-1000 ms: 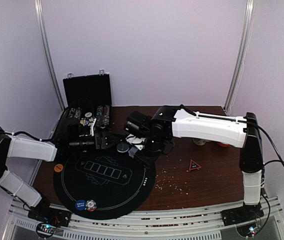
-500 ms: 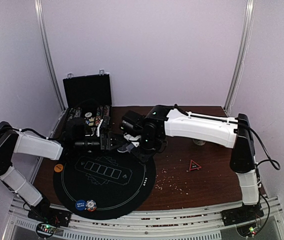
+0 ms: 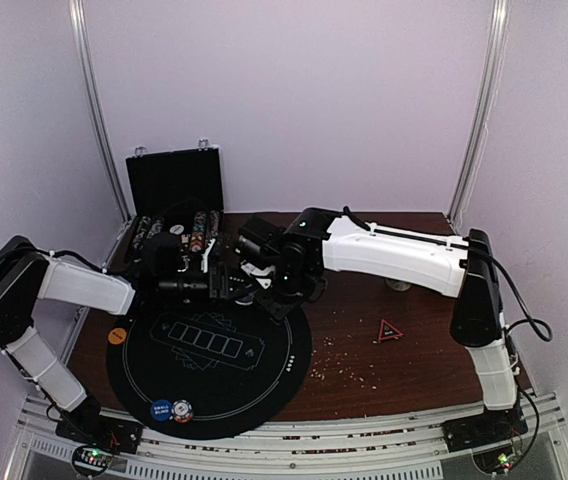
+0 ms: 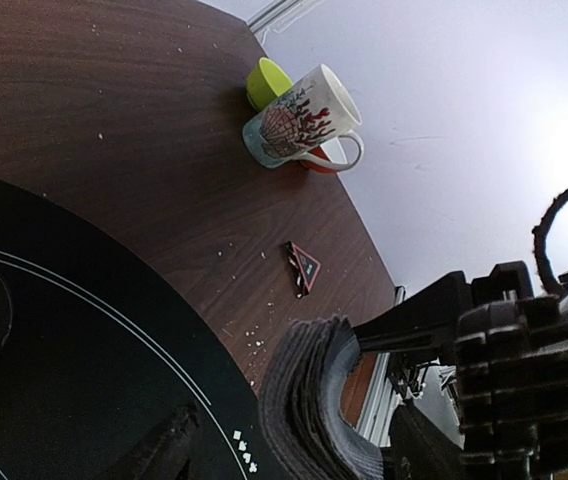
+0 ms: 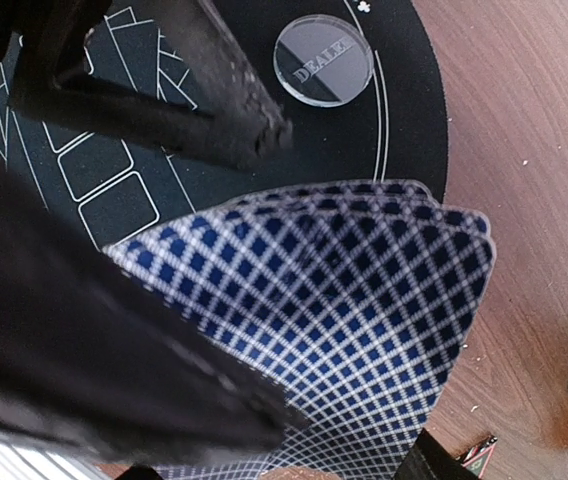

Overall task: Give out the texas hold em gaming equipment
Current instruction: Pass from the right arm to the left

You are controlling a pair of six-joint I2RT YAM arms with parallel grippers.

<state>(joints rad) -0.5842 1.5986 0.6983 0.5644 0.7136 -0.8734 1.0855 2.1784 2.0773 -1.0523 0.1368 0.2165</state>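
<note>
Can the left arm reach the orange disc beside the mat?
Probably yes: the orange disc lies uncovered left of the mat, near the left arm, with nothing between. But the left hand is busy with the cards.

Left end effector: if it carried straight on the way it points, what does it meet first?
Most likely the card deck bowed just ahead of it, then the right end effector facing it close behind; depth between them is unclear.
</note>
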